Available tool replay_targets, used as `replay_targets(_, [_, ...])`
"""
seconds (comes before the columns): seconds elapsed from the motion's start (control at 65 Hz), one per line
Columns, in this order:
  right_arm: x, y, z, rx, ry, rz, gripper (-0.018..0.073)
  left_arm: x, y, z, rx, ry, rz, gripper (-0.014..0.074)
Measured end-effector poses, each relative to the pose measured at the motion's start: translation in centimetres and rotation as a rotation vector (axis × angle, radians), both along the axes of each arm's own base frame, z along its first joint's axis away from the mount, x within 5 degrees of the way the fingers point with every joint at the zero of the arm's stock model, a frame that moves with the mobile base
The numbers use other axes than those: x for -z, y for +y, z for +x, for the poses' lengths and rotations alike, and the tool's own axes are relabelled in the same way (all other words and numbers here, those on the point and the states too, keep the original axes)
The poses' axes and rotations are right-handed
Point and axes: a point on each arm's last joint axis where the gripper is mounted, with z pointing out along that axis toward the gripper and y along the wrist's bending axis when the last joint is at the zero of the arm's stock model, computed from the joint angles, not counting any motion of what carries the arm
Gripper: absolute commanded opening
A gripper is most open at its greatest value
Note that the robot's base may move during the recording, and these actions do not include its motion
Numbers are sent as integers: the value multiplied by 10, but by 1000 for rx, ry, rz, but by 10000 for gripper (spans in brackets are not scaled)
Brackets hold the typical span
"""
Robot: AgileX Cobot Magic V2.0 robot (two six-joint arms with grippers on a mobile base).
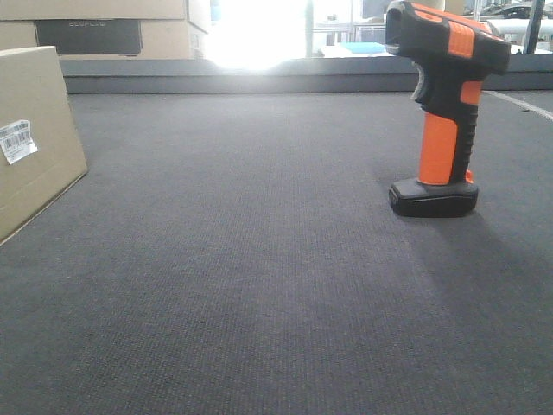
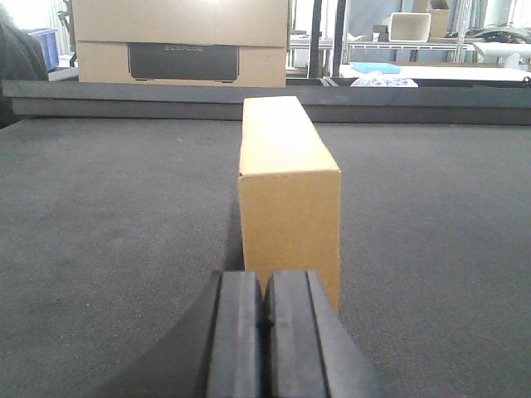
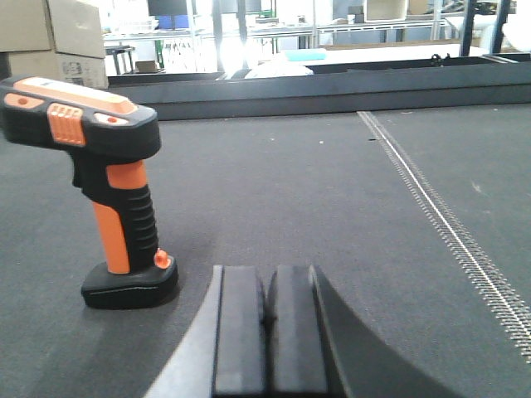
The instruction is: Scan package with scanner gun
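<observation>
The package (image 1: 34, 138), a plain tan cardboard box with a small white barcode label (image 1: 17, 141), stands at the left edge of the front view. In the left wrist view the package (image 2: 289, 195) stands end-on just beyond my left gripper (image 2: 265, 311), which is shut and empty. The scanner gun (image 1: 441, 104), black with an orange handle, stands upright on its flat base at the right. The right wrist view shows the scanner gun (image 3: 108, 182) to the left of my right gripper (image 3: 267, 311), also shut with nothing in it and apart from the scanner.
Dark grey carpet-like mat (image 1: 259, 285) covers the table. A raised dark ledge (image 1: 242, 76) runs along the far edge. Cardboard boxes with a dark printed panel (image 2: 182, 60) stand behind it. A stitched seam (image 3: 431, 207) crosses the mat on the right.
</observation>
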Motion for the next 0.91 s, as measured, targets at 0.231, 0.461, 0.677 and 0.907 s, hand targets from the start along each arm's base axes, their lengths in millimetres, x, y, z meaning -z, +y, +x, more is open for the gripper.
replay_targets(0.231, [0, 0, 0, 5, 3, -37, -151, 0, 0, 0, 0, 0, 0, -111])
replay_targets(0.461, [0, -1, 0, 5, 4, -41, -151, 0, 0, 0, 0, 0, 0, -111])
replay_targets(0.677, [0, -1, 0, 5, 4, -41, -151, 0, 0, 0, 0, 0, 0, -111])
replay_targets(0.907, [0, -1, 0, 5, 4, -41, -151, 0, 0, 0, 0, 0, 0, -111])
